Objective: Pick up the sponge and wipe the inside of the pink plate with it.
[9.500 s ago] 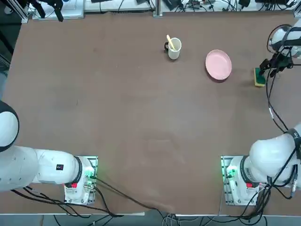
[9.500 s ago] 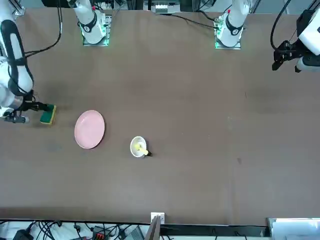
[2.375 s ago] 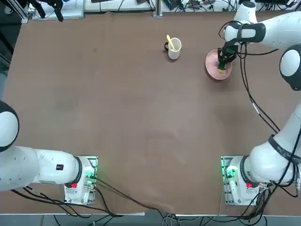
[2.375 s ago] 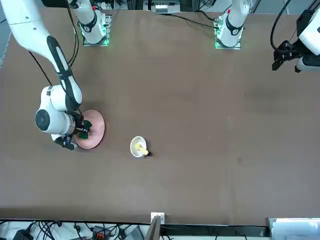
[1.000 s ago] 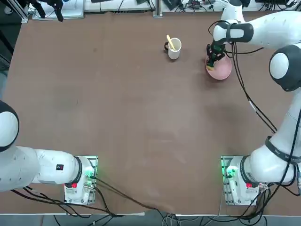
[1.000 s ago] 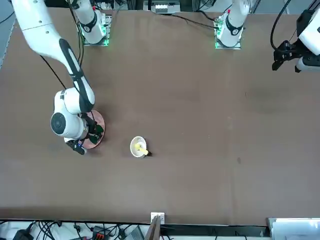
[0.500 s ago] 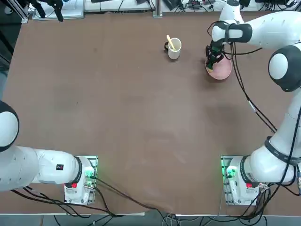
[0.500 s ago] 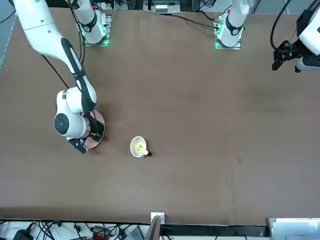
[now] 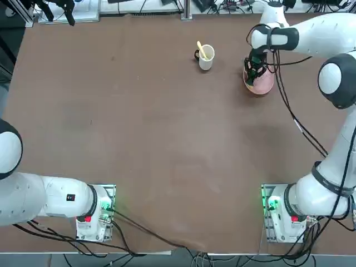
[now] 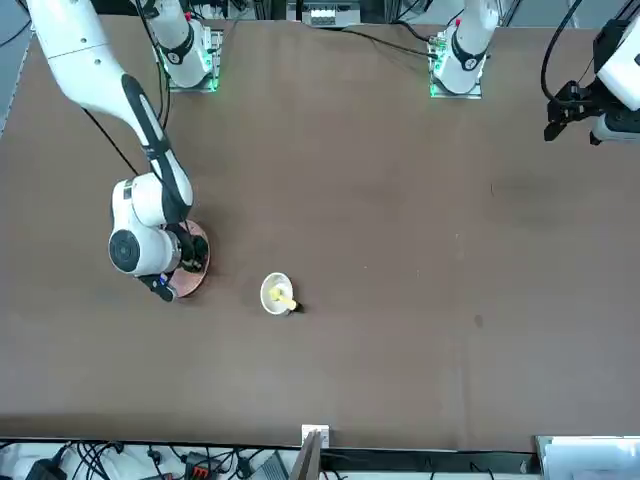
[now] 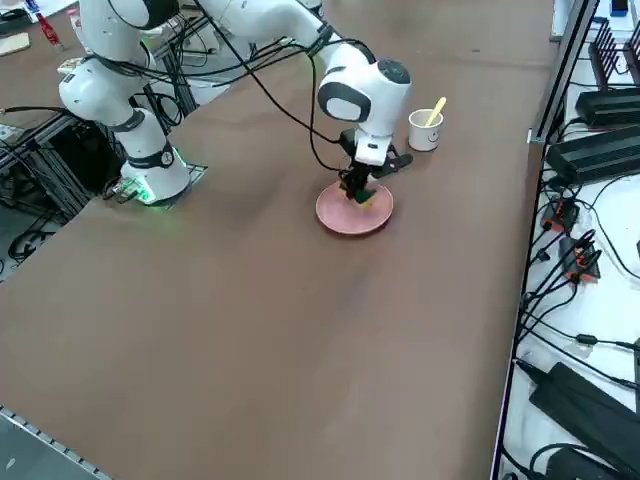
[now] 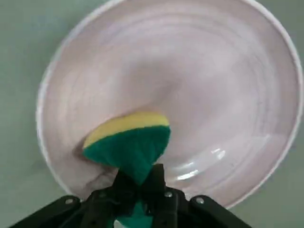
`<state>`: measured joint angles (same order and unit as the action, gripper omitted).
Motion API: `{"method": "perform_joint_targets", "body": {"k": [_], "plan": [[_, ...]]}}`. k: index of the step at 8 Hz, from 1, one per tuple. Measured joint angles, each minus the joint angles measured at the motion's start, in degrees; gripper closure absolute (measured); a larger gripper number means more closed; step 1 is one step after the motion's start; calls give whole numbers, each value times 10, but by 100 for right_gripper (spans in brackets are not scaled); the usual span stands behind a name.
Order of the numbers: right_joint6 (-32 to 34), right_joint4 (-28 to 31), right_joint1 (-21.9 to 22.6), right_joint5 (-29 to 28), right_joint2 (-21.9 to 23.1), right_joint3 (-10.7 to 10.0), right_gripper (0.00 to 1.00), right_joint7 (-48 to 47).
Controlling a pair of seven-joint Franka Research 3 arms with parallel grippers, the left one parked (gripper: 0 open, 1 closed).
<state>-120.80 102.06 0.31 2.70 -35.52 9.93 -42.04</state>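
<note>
Right now, pinching the sponge (image 12: pixel 128 142) with the right gripper (image 12: pixel 140 175), closed narrow on its middle. Squeezing it to a slim waist there, so as to make it fan out past the fingertips, with more green behind them. Showing the dark green scouring side broadly, along with a curved band of yellow foam at the outer edge. Holding all this over the inside of the plate (image 12: pixel 213 95), in its left half, inward from the rim. Unable to tell for certain whether touching the pink surface or just above it.

Reaching in from the right with the right arm (image 9: pixel 331 28), from a base at the near right of the table (image 9: pixel 167 139), then bending down to the plate. Hanging loosely beside the arm, with cables (image 9: pixel 286 100) crossing above the table. Covering part of the plate's left side with the gripper, while leaving its right side in plain sight, pale pink and glossy, with small bright glints on the inside.

To the left of the plate and a little farther off, standing apart from it at the far side: see the white mug (image 9: pixel 206 62), with a dark handle (image 9: pixel 196 54) toward the left and a yellow utensil (image 9: pixel 201 48) leaning inside, poking out above the rim.
</note>
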Motion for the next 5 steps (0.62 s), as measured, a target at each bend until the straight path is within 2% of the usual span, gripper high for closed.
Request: {"method": "perform_joint_targets", "body": {"k": [5], "plan": [[11, 46, -1, 0, 29, -27, 90, 0]]}}
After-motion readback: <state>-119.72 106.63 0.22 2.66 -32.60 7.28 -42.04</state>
